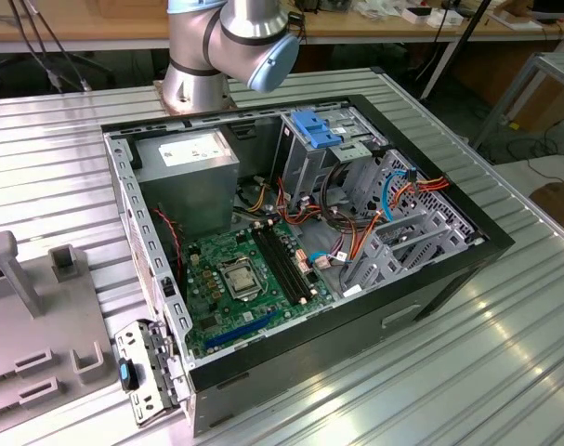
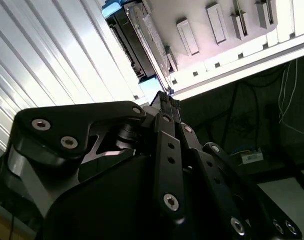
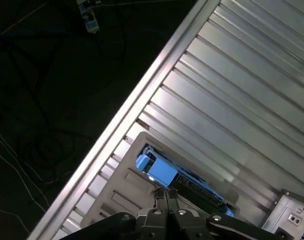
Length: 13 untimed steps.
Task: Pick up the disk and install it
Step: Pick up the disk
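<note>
A ribbed table (image 1: 504, 353) carries an open computer case (image 1: 356, 344), with a grey fixture (image 1: 40, 325) beside it at the exterior view's left. In the first wrist view the disk (image 3: 187, 180) lies flat on that fixture. The gripper (image 3: 164, 192) hangs just over the disk's edge, clenched tip to tip.

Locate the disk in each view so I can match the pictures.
Exterior view: the grey holder plate lies at the exterior view's left edge, beside the open computer case.
First wrist view: the disk lies on that plate, just past the gripper.
Second wrist view: the disk sits at the plate's edge, beyond the gripper.
Shared landmark: the grey holder plate.
</note>
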Available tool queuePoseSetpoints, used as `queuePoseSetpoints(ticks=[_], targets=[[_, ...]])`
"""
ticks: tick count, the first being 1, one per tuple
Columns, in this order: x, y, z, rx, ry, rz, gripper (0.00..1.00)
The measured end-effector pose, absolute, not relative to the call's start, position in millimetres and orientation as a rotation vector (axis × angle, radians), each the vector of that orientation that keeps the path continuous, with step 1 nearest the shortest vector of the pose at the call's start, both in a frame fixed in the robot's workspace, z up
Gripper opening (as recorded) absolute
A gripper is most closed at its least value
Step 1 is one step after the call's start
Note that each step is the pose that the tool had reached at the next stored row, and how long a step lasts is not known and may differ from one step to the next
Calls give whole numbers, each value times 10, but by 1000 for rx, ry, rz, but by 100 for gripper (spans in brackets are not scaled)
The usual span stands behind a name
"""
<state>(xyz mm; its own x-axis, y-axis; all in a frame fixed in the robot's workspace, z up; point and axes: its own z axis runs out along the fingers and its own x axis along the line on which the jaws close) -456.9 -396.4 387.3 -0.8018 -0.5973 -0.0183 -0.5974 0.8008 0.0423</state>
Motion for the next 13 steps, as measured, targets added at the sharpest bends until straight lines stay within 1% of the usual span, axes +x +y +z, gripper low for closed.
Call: queuePoseSetpoints(ticks=[13], targets=[[-4569,-3964,3873,-1406,2811,72,11]])
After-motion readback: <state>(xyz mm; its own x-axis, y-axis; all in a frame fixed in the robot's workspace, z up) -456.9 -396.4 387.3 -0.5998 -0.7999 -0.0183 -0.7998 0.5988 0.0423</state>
